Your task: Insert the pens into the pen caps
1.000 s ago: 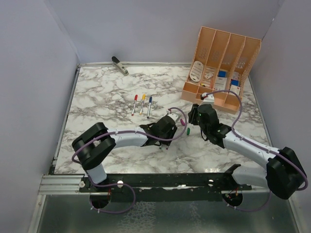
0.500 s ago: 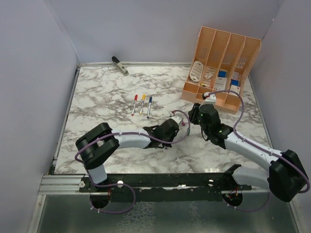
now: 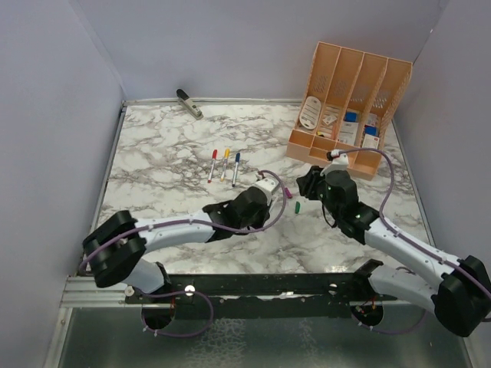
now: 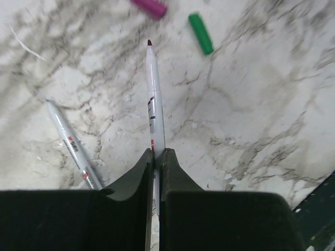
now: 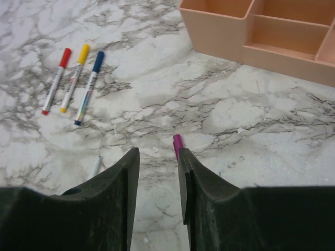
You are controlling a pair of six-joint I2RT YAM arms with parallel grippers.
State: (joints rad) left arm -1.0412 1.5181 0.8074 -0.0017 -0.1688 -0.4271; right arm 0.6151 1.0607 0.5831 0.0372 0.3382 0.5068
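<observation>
Near the middle of the marble table (image 3: pixel 153 153), one pen (image 4: pixel 154 94) is clamped in the left gripper (image 4: pixel 156 152), the right gripper (image 5: pixel 157 154) is seen half wide and empty, and a magenta cap (image 4: pixel 149 6) and a green cap (image 4: pixel 201 33) are found just beyond the pen's tip.

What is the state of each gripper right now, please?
Left gripper: closed, holding a pen.
Right gripper: open, holding nothing, magenta cap just beyond its fingers.

Three pens (image 3: pixel 225 164) lie side by side mid-table; organizer (image 3: pixel 319 70) behind right; clip tool (image 3: pixel 189 103) behind left.
</observation>
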